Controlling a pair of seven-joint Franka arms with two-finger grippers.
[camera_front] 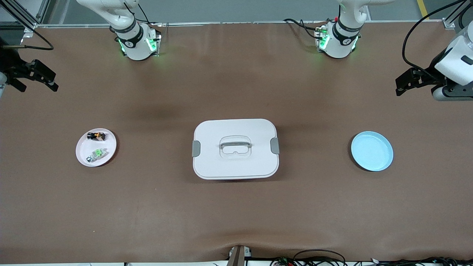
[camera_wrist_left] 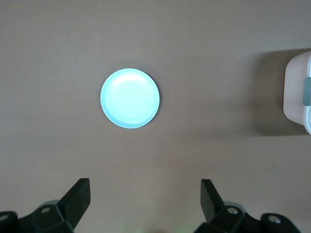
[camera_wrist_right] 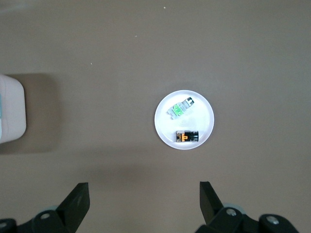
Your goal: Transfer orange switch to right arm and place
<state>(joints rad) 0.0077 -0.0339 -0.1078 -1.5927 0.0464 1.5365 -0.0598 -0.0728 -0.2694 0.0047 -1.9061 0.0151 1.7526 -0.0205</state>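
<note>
- Switch first: the orange switch (camera_front: 96, 136) lies on a small white plate (camera_front: 82, 151) toward the right arm's end of the table, black-bodied with an orange top, untouched by either gripper.
- A whitish piece with a green top (camera_front: 97, 153) lies on the same plate, just beside the orange switch and nearer to the front camera.
- The right gripper (camera_front: 41, 79) hangs in the air at the right arm's end of the table, up above the white plate, jaws spread wide and holding nothing.
- The left gripper (camera_front: 406, 84) hangs at the left arm's end, up above a light blue plate (camera_front: 371, 151), jaws likewise wide apart and holding nothing.
- A white lidded box (camera_front: 235, 148) with grey side clips and a handle on its lid sits mid-table, between the two plates and well apart from both.
- The table (camera_front: 236, 214) is covered in brown.
</note>
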